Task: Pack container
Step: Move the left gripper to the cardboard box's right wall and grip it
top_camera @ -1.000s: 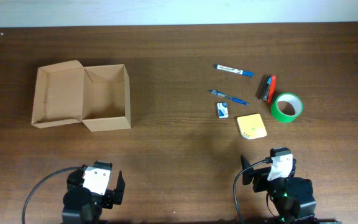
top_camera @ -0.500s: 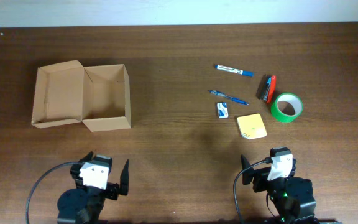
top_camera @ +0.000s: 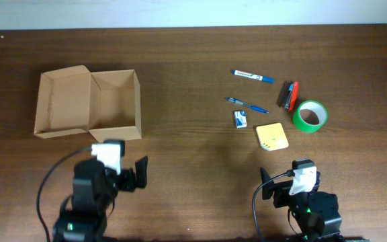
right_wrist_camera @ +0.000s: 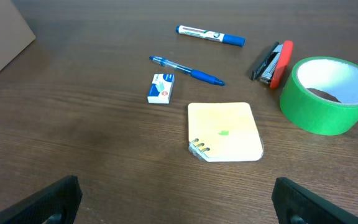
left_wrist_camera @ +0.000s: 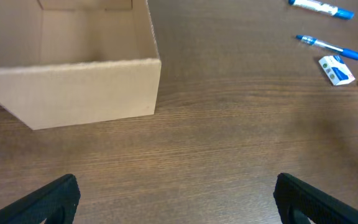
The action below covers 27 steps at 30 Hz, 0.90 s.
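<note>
The left tool [left_wrist_camera: 176, 186] is fully open, its two dark fingers [left_wrist_camera: 48, 199] spread wide at the lower corners of the left wrist view, with only bare counter [top_camera: 193, 154] between them. It grips nothing and touches nothing. The left arm is at the near edge of the counter, reaching forward, with the tool just short of the container's near wall.

The right tool [right_wrist_camera: 176, 186] is likewise fully open and empty, and its fingers are clear of every item. The right arm is folded low at the near right edge of the counter, with the tool pointing toward the stationery.

The container [top_camera: 113, 101] stands on the left part of the counter, open at the top. Its lid flap [top_camera: 62, 102] is folded out to the left.

The stationery lies on the right part of the counter, well apart from the container:
- marker [top_camera: 252, 75], farthest back
- pen [top_camera: 247, 105]
- small white-and-blue packet [top_camera: 240, 119], just beside the pen
- yellow pad [top_camera: 272, 136], nearest the right tool
- green tape roll [top_camera: 310, 115], flat on the counter
- stapler [top_camera: 289, 95], just beside the roll
</note>
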Available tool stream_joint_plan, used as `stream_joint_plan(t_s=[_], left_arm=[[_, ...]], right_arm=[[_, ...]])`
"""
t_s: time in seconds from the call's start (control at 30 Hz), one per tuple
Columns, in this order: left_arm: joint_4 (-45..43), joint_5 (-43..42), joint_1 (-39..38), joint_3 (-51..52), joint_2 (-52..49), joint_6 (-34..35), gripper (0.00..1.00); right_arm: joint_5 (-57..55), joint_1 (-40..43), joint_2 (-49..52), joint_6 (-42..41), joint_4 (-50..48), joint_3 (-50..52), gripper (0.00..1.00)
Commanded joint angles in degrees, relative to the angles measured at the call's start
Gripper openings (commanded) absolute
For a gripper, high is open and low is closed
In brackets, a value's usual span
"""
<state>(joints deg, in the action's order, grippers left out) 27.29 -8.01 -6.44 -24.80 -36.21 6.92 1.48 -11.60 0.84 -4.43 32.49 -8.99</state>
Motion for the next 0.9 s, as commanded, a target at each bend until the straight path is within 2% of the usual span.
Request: stream_joint_plan(t_s=[0.0,0.4,0.57,0.87], left_arm=[[-0.70,-1.20,-0.28,-8.24,-8.15,-1.05,1.00],[0.13,-0.96,-0.28,-30.38,-37.18,-2.86,1.00],[2.01,-0.79,-0.28,-38.80,-48.06,-6.38,1.00],[-0.22,-0.61,-0.28,-41.83,-58.07,-6.56,1.00]], right_arm=[[-0.68,0.00,-0.70,-0.07,-0.20,0.44,0.99],[-0.68,0.00,-0.70,-0.07,-0.20,0.44,0.99],[-0.68,0.00,-0.70,-0.04,-0.20,0.44,0.99],[-0.68,0.00,-0.70,-0.07,-0.20,0.44,0.99]])
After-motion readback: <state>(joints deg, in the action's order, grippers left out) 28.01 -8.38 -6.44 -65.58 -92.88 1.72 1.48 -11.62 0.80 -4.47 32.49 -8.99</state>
